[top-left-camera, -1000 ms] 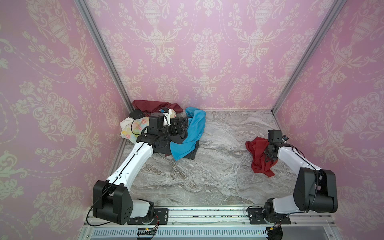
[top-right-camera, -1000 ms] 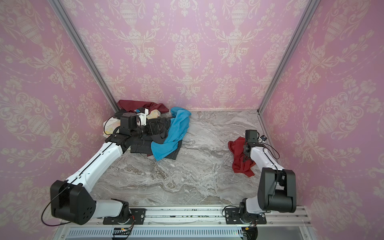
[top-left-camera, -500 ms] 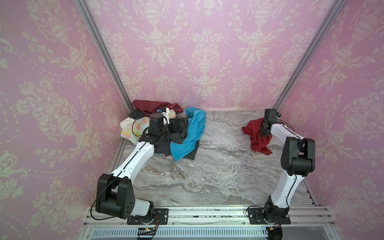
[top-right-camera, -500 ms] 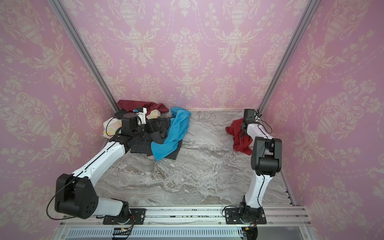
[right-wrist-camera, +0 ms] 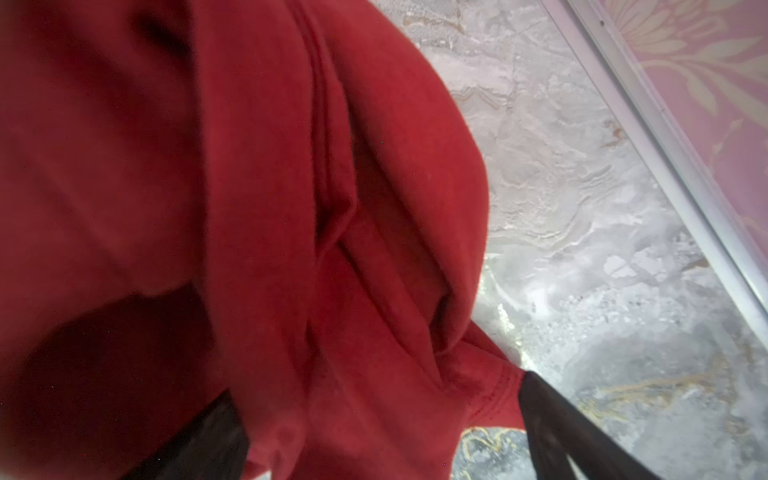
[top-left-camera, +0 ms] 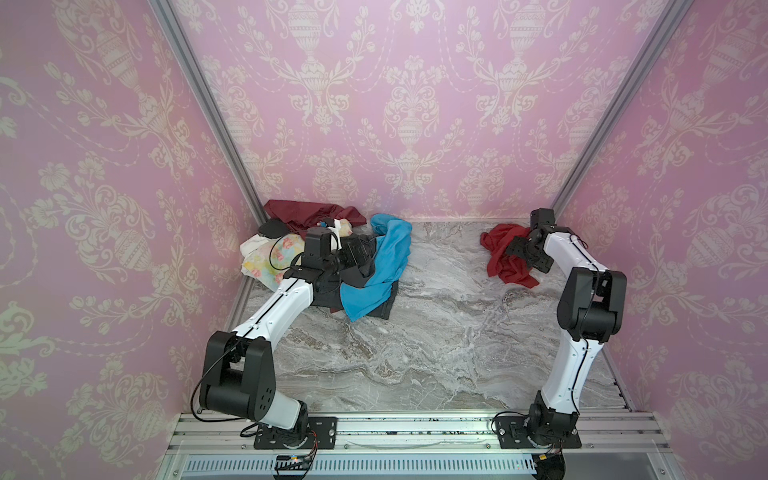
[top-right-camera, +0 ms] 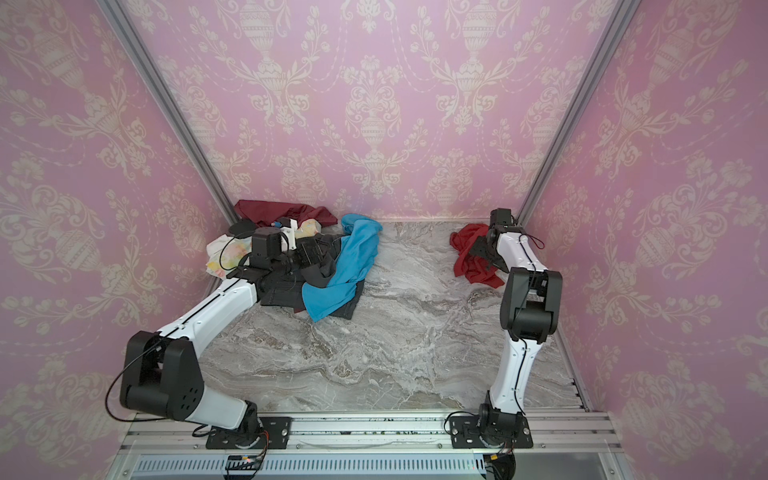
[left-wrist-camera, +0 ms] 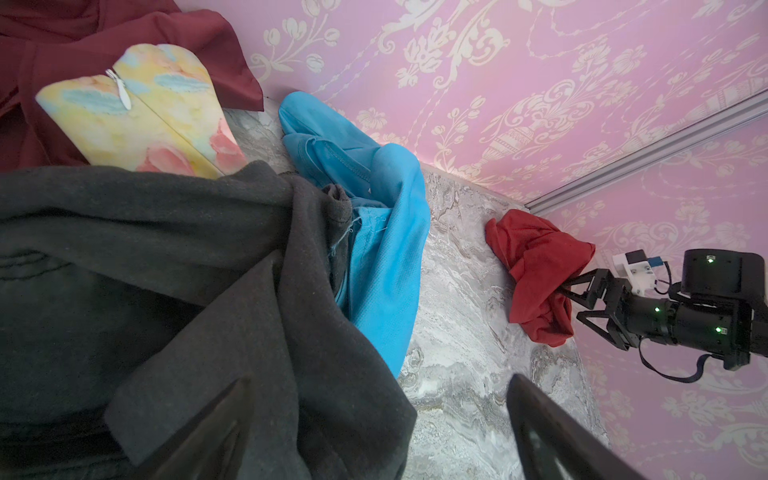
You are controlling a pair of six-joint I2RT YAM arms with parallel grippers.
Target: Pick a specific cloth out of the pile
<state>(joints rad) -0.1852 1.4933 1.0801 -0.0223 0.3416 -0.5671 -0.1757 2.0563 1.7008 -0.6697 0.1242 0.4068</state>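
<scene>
Lying between the parted jaws of the right gripper (left-wrist-camera: 572, 300), the cloth (top-left-camera: 498, 249) is being exposed to snagging on withdrawal.

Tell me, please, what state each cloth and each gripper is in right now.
pile, heaped in the far left corner of the table.
red cloth, crumpled on the table, apart from the pile.
blue shirt, draped over the pile's right side.
dark grey garment, rumpled on the pile.
maroon cloth, bunched at the pile's back.
left gripper, open, over the pile.
right gripper, open, at the red cloth.
</scene>
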